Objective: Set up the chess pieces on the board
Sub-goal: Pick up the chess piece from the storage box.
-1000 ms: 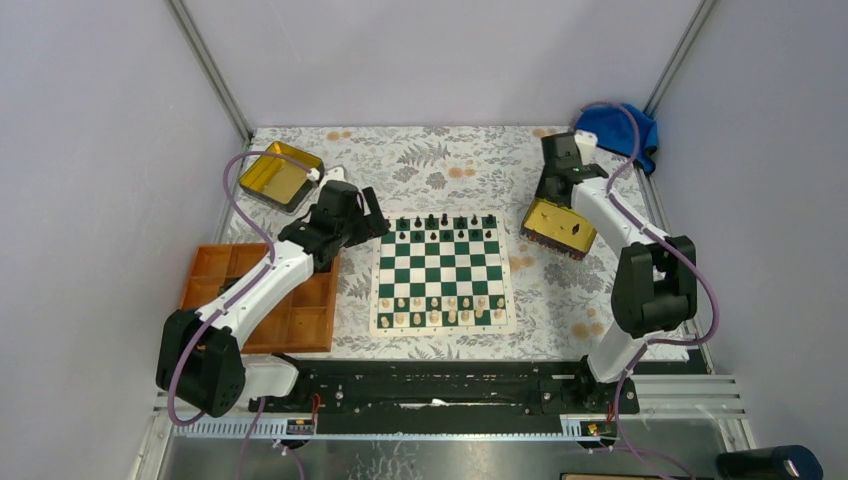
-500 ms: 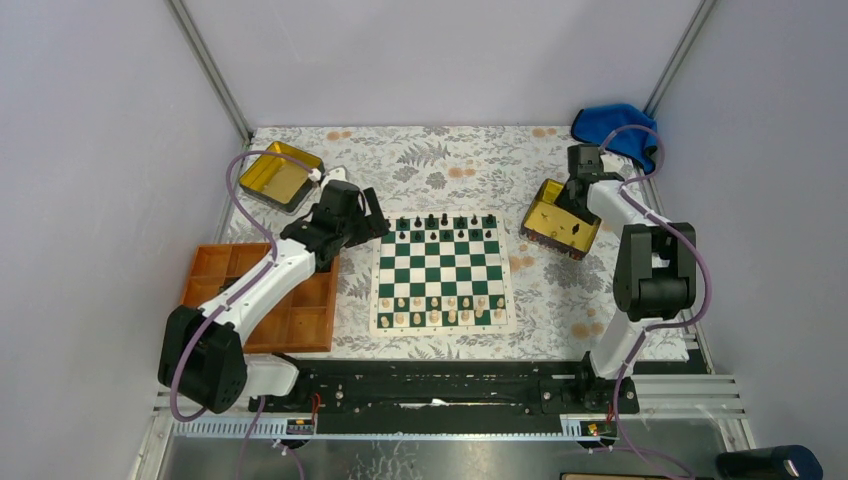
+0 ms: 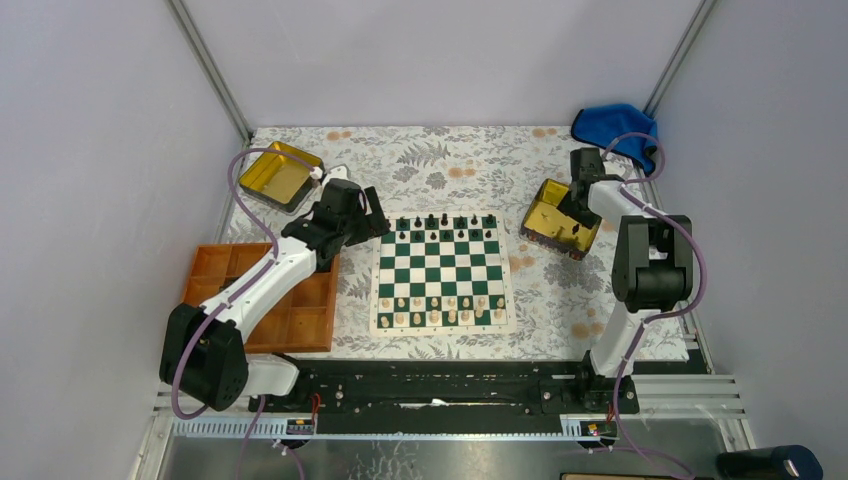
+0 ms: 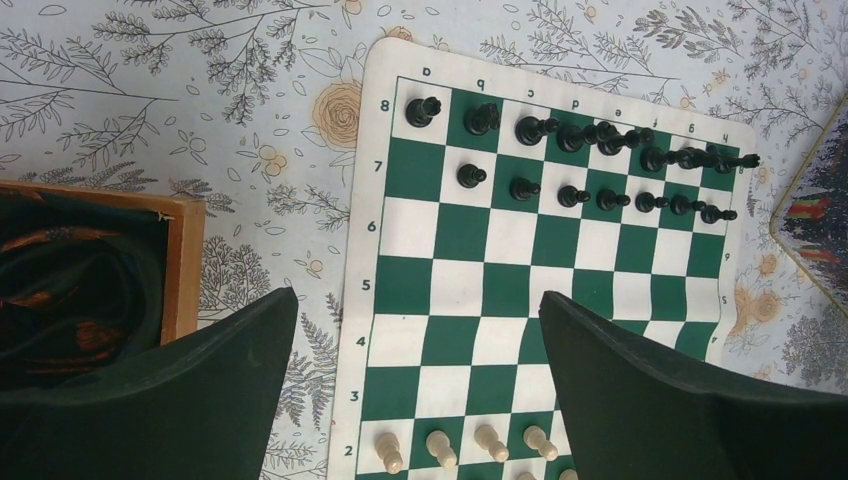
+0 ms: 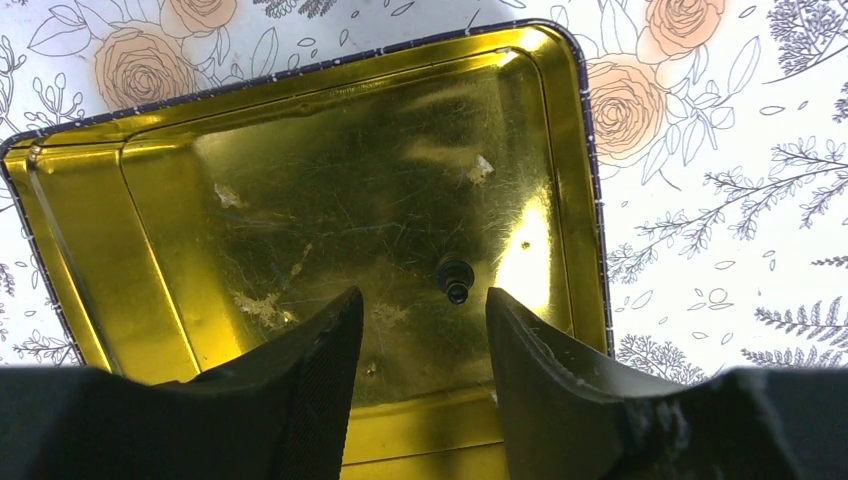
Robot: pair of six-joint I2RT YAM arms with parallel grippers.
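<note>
Right gripper [image 5: 422, 300]: hanging low over the gold tin [image 5: 300, 180] to the right of the board [image 3: 441, 268], fingers [image 5: 315, 365] standing apart and gripping nothing; pointing down at a slant, aiming at the one piece sitting inside.
Black piece [image 5: 456, 280]: resting on the tin floor just past the fingertips, nearer the right-hand one and not yet lying between them; too small for telling upright from tipped.
Left gripper [image 4: 417, 298]: hovering above the left side of the board, spread as wide as possible and holding nothing; probably keeping off the far rows and leaving room for a delivery.
Black chess pieces [image 4: 572, 195]: standing in two rows along the far edge of the board; back row looking full, though crowding too tightly at its far end for counting; second row leaving its left corner square bare, likely awaiting the piece from the tin.
Cream pieces [image 3: 440, 308]: lining the two near rows.
Orange tray [image 3: 300, 325]: sitting left of the board, beside the left arm.
Progress: seeming nearly finished, judging by the single gap.
Next move: probably needing a short shift forward before closing.
Risk: possibly skidding on the slick metal under a pinch.
</note>
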